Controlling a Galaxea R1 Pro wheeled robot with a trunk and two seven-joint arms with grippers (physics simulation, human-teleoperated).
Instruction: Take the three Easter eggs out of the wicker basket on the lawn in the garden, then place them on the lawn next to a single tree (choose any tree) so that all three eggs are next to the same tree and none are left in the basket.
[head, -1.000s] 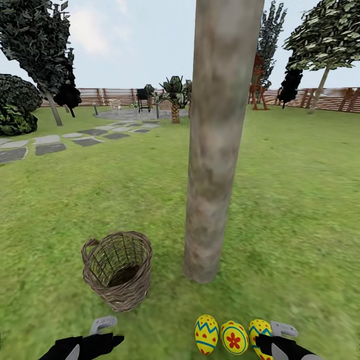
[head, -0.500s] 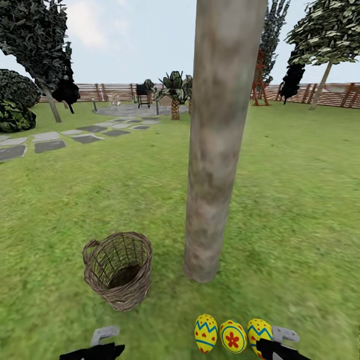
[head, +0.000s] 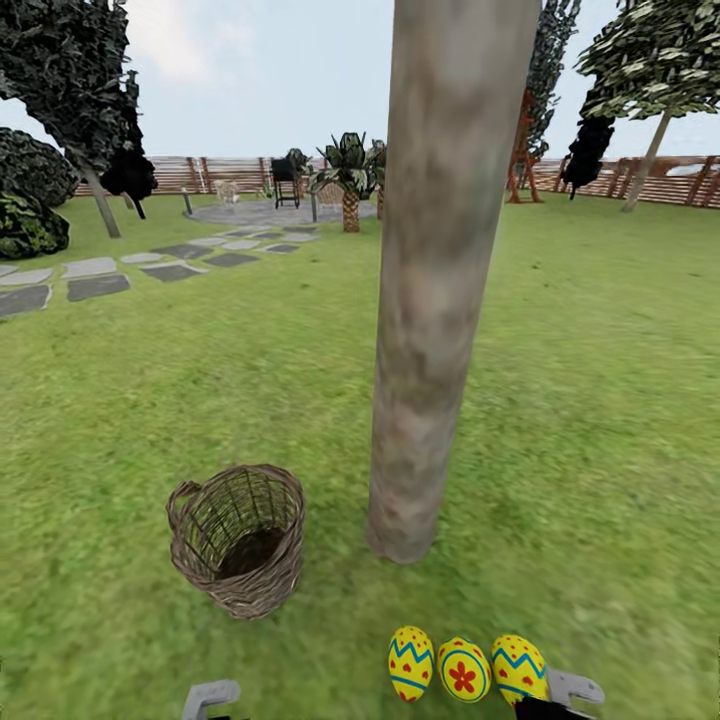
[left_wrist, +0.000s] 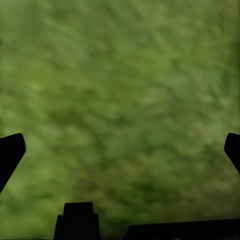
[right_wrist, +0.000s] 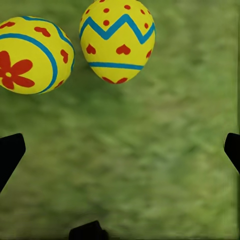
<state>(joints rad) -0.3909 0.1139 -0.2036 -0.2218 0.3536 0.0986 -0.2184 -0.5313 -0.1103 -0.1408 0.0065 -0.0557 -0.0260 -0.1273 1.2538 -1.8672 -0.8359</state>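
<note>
Three eggs (head: 465, 668) are laid in a tight row on the lawn (head: 600, 420) just in front of the tree (head: 430, 300), as the task asks. The basket (head: 240, 540), beside the tree, appears emptied. The eggs are smooth, glossy yellow ovals; the basket is open brown weave, the trunk mottled grey-brown. Both the left gripper (left_wrist: 120, 145) and the right gripper (right_wrist: 120, 145) are held spread apart over bare grass, nothing gripped.

Three Easter eggs (head: 465, 668): on the lawn (head: 590, 400) in a left-to-right row, close together, near side of the tree (head: 435, 300), just right of its base. Wicker basket (head: 238, 540): upright on the lawn, left of the tree, slightly nearer. Stepping stones (head: 100, 275): far left. Fence (head: 240, 170): far edge.
</note>
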